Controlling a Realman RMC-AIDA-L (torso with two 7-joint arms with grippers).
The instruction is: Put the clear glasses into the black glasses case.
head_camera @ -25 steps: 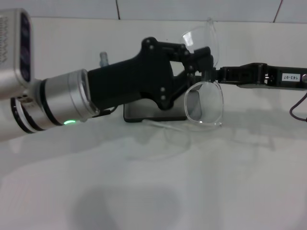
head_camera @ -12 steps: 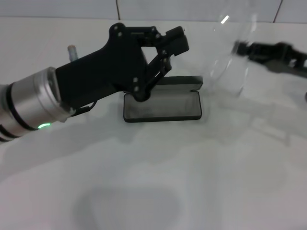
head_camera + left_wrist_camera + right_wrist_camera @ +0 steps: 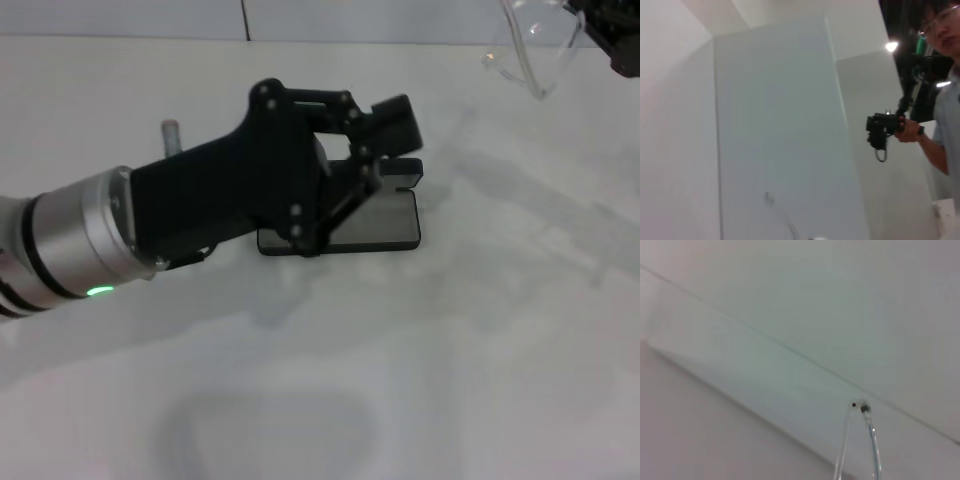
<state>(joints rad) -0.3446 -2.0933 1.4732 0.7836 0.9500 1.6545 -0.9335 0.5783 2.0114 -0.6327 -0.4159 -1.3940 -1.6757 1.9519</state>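
Observation:
The clear glasses (image 3: pixel 535 40) hang in the air at the far right, well above the table, with my right gripper (image 3: pixel 612 28) shut on them at the picture's corner. Their two clear arms (image 3: pixel 860 440) show in the right wrist view against a white wall. The black glasses case (image 3: pixel 385 222) lies open on the white table near the middle, grey lining up and lid at the back. My left arm reaches in from the left, and my left gripper (image 3: pixel 393 116) hovers high over the case and hides its left part. It holds nothing.
A small grey upright peg (image 3: pixel 170 131) is part of my left arm. The white tabletop (image 3: pixel 420 360) runs wide in front of the case. A tiled wall bounds the far edge. A person with a hand-held device (image 3: pixel 887 131) shows in the left wrist view.
The left gripper moved away from the glasses and came to hover over the case. The right gripper carried the glasses up and away to the far right.

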